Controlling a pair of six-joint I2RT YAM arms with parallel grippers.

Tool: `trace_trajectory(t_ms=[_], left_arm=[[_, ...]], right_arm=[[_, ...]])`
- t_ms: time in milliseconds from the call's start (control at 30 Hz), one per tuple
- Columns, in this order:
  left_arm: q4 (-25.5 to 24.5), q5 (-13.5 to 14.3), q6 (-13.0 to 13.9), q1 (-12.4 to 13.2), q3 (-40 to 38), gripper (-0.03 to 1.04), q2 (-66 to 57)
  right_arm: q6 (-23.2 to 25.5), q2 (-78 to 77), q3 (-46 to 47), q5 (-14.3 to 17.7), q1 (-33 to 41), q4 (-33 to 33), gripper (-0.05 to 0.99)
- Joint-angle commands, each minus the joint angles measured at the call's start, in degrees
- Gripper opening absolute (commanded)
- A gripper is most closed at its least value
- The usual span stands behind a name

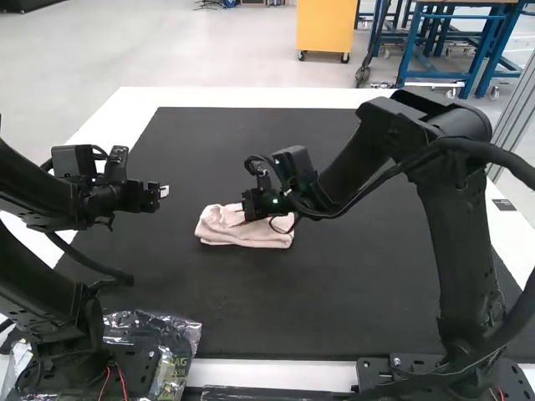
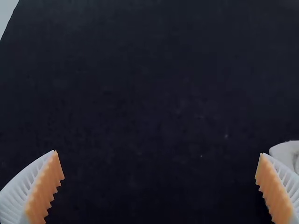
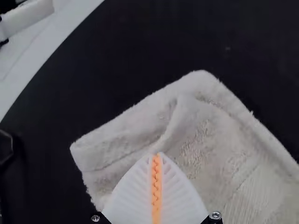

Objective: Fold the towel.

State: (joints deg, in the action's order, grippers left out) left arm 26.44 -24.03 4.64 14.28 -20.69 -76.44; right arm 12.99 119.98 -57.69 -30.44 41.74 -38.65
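- High view: pale pink towel on black mat, roughly mid-table, folded into a small bundle, layers stacked, longer side to side; upper surface uneven.
- High view: right gripper at the towel's far side, over its upper layers; fingertips hidden here, so spread and hold can't be judged from this angle.
- High view: left gripper above the mat, off to the left of the towel, apart from it. Finger gap too small to read here.
- High view, extras: crinkled clear plastic bag by the left arm's base; white table borders the mat.
- Left wrist view: left gripper wide, fingers well spread, ribbed orange pads facing each other across dark mat. Holding nothing.
- Left wrist view: small rounded bit of the towel pokes out just beside one finger, partly behind it; it lies outside the gap.
- Right wrist view: right gripper closed up, orange pads meeting in one line along the fingers. Tips over the towel; contact likely but can't tell if a bit is pinched.
- Right wrist view: towel has a rounded corner, doubled edge and a raised crease running toward the fingertips.
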Motion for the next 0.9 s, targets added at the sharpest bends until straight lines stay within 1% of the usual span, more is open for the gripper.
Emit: trace_trajectory(t_ms=[0,400,533,733,867], left_arm=[[0.7,-0.7,-0.3,0.0,0.8,0.97,0.9],[0.9,-0.7,-0.4,0.0,0.9,0.97,0.8],[1.2,-0.7,-0.5,0.0,0.8,0.97,0.6],[1.3,-0.8,-2.0,0.0,0.9,0.97,0.6],[1.3,-1.0,-2.4,-0.4,1.0,0.97,0.6]], right_arm=[[-0.8,-0.7,-2.9,-0.9,-2.4,-0.1,-0.03],[-0.9,0.3,-3.1,-1.1,-4.0,0.5,-0.03],[-0.3,0.5,-1.8,-1.2,-3.3,0.8,-0.03],[-0.3,0.5,0.7,-1.2,-0.6,1.5,-0.03],[-0.3,1.5,1.8,-1.2,1.7,1.0,-0.03]])
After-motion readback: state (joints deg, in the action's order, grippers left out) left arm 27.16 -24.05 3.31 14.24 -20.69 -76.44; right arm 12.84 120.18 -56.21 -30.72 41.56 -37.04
